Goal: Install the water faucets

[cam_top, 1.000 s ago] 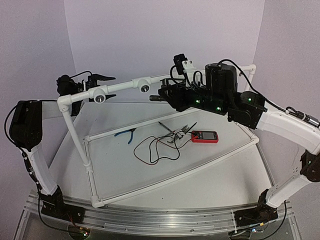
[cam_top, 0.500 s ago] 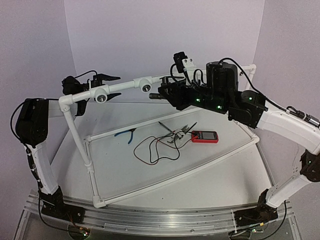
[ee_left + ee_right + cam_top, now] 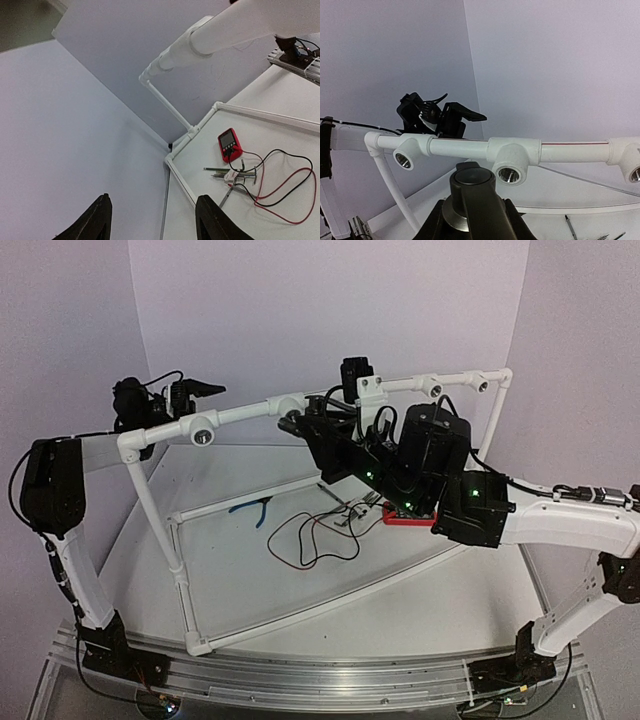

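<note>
Now the right gripper (image 3: pixel 471 222) clamps the faucet (image 3: pixel 470 186) just in front of the pipe (image 3: pixel 465 148); the left gripper (image 3: pixel 152 222) gapes empty behind it.

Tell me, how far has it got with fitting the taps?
Nothing looks fitted: every socket in view on the pipe is an open hole. The right hand grips one tap close to a socket; the left hand is open, empty. Screwing in remains.

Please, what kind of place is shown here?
Probably a robotics lab bench staged for plumbing practice: a white plastic pipe frame with threaded sockets stands on the table, a red multimeter and blue-handled pliers lie inside it, and the right gripper holds a dark grey metal faucet.
</note>
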`<action>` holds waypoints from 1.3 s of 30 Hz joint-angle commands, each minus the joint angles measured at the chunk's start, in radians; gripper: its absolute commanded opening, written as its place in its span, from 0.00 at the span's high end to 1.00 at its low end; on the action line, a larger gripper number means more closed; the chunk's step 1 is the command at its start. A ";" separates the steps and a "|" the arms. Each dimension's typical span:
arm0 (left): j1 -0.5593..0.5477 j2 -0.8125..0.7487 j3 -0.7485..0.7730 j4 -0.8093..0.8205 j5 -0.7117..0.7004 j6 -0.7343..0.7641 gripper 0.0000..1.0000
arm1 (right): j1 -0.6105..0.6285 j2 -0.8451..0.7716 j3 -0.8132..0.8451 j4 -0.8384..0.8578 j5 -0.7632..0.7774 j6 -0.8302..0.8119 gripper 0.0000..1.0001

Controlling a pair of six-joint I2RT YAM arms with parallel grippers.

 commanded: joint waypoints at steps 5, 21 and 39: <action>-0.014 -0.038 0.375 -1.208 -0.228 0.544 0.42 | -0.009 -0.001 0.007 0.183 0.113 -0.100 1.00; -0.165 0.043 1.135 -2.198 -0.687 0.207 0.40 | -0.009 -0.004 0.041 0.057 0.139 -0.083 1.00; -0.402 -0.092 1.148 -2.513 -0.839 0.269 0.30 | -0.009 0.003 0.059 0.012 0.110 -0.060 1.00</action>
